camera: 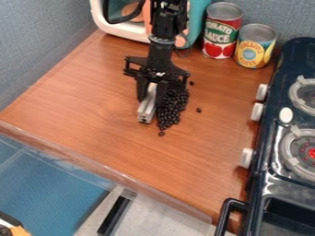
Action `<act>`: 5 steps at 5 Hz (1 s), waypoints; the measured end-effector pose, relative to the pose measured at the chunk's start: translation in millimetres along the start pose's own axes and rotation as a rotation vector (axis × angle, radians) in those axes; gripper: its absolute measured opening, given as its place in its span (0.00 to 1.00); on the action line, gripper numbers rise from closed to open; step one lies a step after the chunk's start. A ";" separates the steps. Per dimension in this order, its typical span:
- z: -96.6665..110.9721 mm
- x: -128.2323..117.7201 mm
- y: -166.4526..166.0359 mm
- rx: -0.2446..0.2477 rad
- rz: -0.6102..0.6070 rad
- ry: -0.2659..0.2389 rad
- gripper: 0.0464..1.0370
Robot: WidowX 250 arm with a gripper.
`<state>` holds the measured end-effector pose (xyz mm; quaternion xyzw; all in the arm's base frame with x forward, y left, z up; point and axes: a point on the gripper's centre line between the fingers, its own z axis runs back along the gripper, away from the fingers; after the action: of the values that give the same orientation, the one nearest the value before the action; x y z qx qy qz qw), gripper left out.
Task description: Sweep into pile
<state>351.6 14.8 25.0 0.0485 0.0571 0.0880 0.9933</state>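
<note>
The gripper (152,96) hangs over the middle of the wooden counter, pointing down, with its fingers shut on a narrow grey-silver sweeping tool (147,109). The tool's lower end is at the counter surface, just left of a heap of dark beans (172,109). The heap is elongated, running from beside the gripper down toward the front, and the gripper partly hides its upper left side. One loose bean (199,110) lies to the right, another (191,83) lies above the heap, and one (161,133) is at its lower tip.
On the right stands a dark toy stove (266,152) with white knobs along its side. A tomato sauce can (222,32) and a pineapple can (254,48) stand at the back, beside a white and teal toy appliance (120,31). The wooden counter (80,99) ends at a front edge.
</note>
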 end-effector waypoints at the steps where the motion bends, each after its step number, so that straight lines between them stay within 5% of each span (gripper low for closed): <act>1: 27.8 -3.4 7.4 -0.034 0.002 -0.063 0.31; 3: 52.3 -25.0 43.7 -0.059 0.052 -0.087 0.31; 5: 17.5 -60.4 55.4 0.077 0.329 0.092 0.31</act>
<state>285.3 56.7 54.6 0.0910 0.0970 0.2493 0.9593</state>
